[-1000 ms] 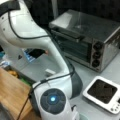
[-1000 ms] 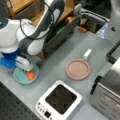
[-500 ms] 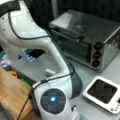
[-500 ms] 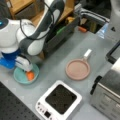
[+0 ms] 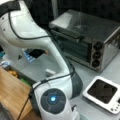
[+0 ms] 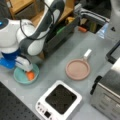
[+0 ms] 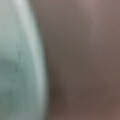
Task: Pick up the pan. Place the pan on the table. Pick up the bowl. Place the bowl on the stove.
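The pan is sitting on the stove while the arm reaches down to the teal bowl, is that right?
Not quite. The pan lies on the grey table, beside the stove, whose black top is bare; a front view shows this. The rest holds: the gripper is down at the bowl, right by the orange food piece.

No text, label, brand, number or sign can be read anywhere

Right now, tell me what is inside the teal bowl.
In a front view, the bowl holds an orange food piece. The gripper sits over its rim at the view's top, covering part of the inside, so anything beneath it is hidden.
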Robot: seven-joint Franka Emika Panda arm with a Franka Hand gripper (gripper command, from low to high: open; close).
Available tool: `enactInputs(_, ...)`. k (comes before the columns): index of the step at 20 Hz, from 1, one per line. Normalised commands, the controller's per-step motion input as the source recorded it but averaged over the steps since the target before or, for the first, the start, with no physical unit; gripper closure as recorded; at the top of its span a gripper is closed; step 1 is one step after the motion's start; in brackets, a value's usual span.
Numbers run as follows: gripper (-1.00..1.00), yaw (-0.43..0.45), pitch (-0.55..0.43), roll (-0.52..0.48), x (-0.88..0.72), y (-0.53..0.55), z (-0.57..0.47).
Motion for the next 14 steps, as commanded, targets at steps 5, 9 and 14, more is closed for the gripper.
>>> enactInputs(5,1.0,-0.014,-0.019,0.113,0.0,-0.02,0.03)
enactInputs(9,1.0,-0.017,-0.018,0.104,-0.01,-0.03,0.02)
enactInputs(14,1.0,-0.019,-0.02,0.105,-0.01,-0.02,0.01)
